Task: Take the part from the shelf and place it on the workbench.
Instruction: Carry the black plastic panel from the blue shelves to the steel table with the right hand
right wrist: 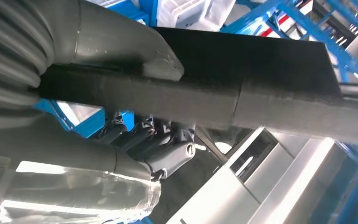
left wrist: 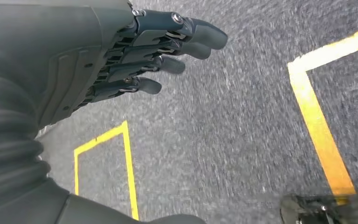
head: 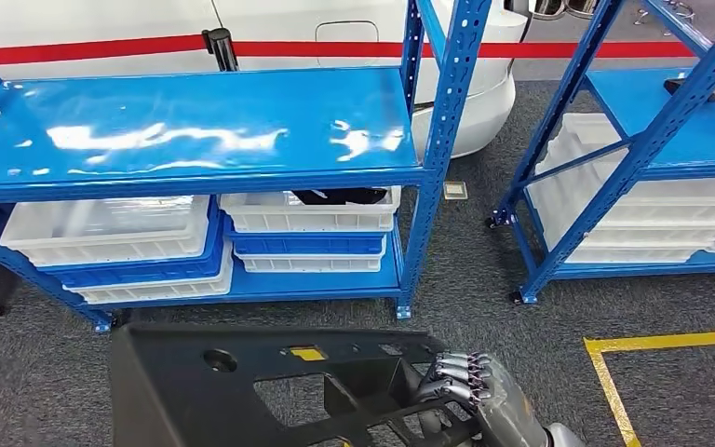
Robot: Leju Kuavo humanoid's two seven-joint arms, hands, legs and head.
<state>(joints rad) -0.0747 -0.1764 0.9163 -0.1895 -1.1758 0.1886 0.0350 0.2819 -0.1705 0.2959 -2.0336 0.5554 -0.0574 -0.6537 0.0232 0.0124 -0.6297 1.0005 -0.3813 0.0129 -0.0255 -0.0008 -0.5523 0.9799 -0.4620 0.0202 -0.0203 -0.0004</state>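
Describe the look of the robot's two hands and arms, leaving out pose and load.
Right hand: dark grey fingers with purplish joint details, on a silver forearm. Left hand: grey ribbed wrist cover, smooth grey back plate, darker segmented fingers with rounded tips and metal screw heads.

My right hand comes in low on the right, fingers curled over the edge of the black plastic part and thumb clamped on its other face; my left hand hangs over the floor, fingers nearly straight, holding nothing.
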